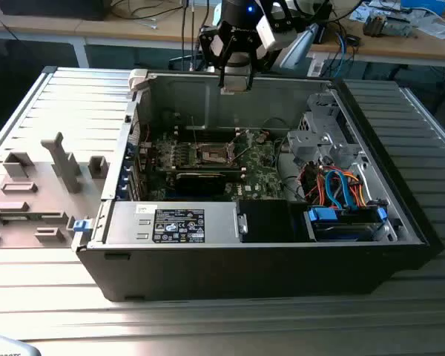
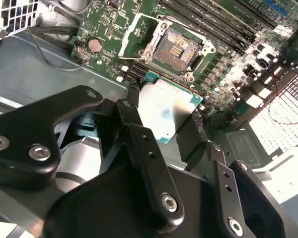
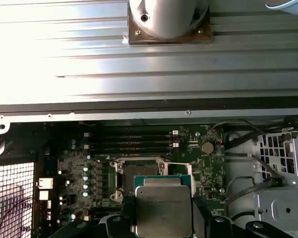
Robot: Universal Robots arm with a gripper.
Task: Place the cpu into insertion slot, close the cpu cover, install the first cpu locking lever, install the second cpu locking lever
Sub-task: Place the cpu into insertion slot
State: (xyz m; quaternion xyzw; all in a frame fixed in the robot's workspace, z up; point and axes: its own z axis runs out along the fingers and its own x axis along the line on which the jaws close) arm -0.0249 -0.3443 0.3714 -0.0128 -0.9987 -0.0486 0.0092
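The black hand clenches the flat, square, silvery-tan cpu level, above the open dark case. The dark-centred, metal-rimmed square insertion slot lies below, slightly toward the exterior view's left.

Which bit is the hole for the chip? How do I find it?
Look inside the open black computer case at the green board. Near its middle sits the insertion slot: square, dark inside, shiny metal rim, unlike the long black slots.

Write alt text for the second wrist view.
The black pincer grips the cpu, a silvery square chip, by two opposite edges above a green circuit board. Beyond it the insertion slot lies bare, the cpu cover swung open beside it.
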